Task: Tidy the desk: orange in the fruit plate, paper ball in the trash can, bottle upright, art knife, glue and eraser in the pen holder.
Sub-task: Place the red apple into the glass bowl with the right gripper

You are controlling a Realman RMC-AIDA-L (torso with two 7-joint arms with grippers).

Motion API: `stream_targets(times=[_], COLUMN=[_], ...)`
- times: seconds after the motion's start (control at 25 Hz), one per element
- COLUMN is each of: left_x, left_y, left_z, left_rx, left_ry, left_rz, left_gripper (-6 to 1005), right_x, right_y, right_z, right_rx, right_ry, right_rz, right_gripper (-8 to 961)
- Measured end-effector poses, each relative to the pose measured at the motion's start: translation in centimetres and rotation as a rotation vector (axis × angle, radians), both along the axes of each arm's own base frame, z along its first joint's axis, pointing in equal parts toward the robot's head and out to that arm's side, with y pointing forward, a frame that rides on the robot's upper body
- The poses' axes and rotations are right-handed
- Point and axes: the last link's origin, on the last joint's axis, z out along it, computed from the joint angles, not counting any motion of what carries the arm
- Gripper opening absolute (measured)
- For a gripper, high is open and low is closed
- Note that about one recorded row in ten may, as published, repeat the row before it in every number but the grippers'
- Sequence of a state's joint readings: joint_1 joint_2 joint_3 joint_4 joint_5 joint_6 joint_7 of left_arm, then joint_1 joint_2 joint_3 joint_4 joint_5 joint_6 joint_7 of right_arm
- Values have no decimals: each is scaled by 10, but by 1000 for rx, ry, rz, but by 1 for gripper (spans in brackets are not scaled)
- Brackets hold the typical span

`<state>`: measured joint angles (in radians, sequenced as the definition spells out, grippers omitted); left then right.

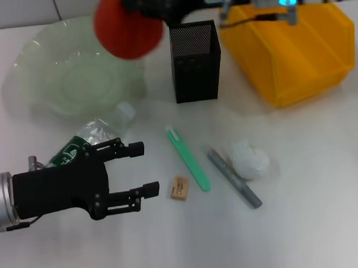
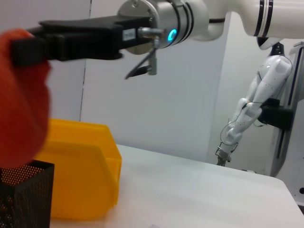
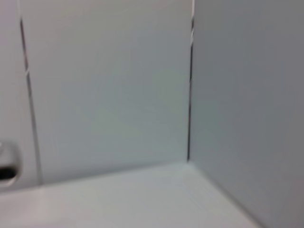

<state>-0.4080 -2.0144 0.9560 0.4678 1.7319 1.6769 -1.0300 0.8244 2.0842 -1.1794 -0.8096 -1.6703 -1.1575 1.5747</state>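
- Bench (image 1: pixel 335 221) is white and smooth, with plain pale walls behind it.
- My right tool (image 1: pixel 147 9) is clamped on the orange (image 1: pixel 124 26), up in the air over the edge of the green fruit plate (image 1: pixel 43 64).
- My left tool (image 1: pixel 135 171) hangs low with its fingers apart, just beside the lying bottle (image 1: pixel 95 134).
- Black pen holder (image 1: pixel 195 61) stands next to the yellow trash can (image 1: pixel 296 50).
- Eraser (image 1: pixel 179 188), green art knife (image 1: pixel 188 158), grey glue (image 1: pixel 233 177) and paper ball (image 1: pixel 249 158) lie close together on the bench.
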Motion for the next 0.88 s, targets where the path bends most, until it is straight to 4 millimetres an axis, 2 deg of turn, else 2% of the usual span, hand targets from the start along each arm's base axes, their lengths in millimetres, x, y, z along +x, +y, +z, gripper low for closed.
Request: stream_targets(times=[0.04, 0.2, 0.24, 0.6, 0.88], left_x=[0, 1, 1, 1, 5], left_y=[0, 0, 0, 0, 2], left_z=[0, 0, 0, -1, -3], left_rx=[0, 5, 5, 5, 13], left_ry=[0, -5, -6, -9, -18], left_rz=[0, 0, 0, -1, -3], left_gripper=[780, 780, 780, 781, 780], right_x=[-4, -13, -21, -56, -62], right_y=[5, 8, 9, 25, 30], right_z=[-9, -24, -35, -54, -59], right_rx=[29, 62, 83, 177, 191], right_ry=[43, 106, 128, 168, 137], right_rz=[10, 39, 58, 58, 43], right_gripper=[148, 147, 147, 147, 146])
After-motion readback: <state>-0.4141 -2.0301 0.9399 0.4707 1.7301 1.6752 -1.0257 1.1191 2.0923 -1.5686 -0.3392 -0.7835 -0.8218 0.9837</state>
